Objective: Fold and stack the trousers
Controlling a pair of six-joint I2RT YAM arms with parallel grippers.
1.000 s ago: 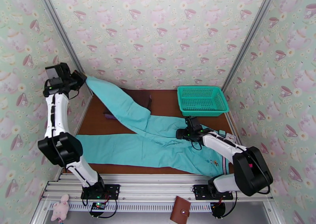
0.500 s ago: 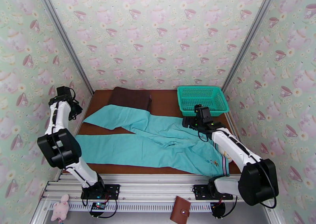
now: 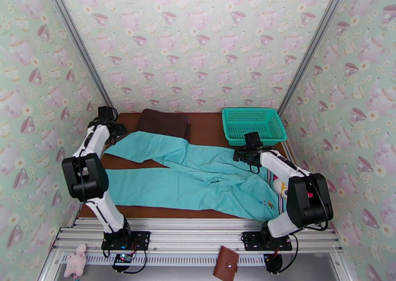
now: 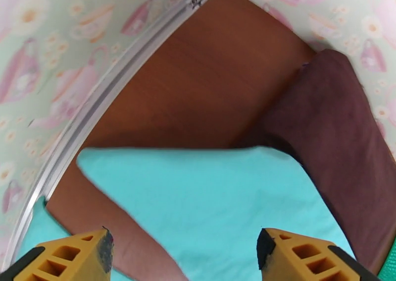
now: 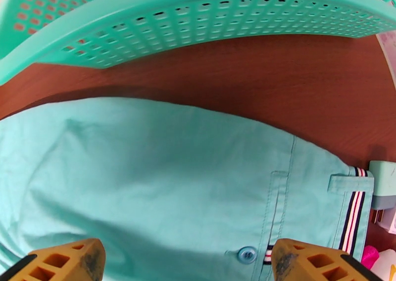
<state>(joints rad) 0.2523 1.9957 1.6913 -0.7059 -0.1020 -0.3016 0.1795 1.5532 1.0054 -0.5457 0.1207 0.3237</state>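
The turquoise trousers [image 3: 198,175] lie spread on the brown table [image 3: 208,126], with both legs reaching left and the waist with dark marks at the near right. My left gripper [image 3: 115,130] hovers open over the far leg's hem; in the left wrist view its yellow fingers [image 4: 74,257] stand wide apart above the turquoise cloth [image 4: 213,197]. My right gripper [image 3: 243,154] is open over the trousers' far edge by the basket. The right wrist view looks down on the trousers' button and striped waistband [image 5: 354,202], with the right gripper [image 5: 188,257] holding nothing.
A teal mesh basket [image 3: 253,125] stands at the back right, its wall [image 5: 198,19] just beyond my right gripper. A dark brown folded cloth [image 3: 163,122] lies at the back, touching the far leg. Patterned walls close in on the left and right.
The left gripper let go of the far leg, which dropped from the left wall to lie flat, and came down beside its hem. The right gripper lifted off the crotch toward the basket.
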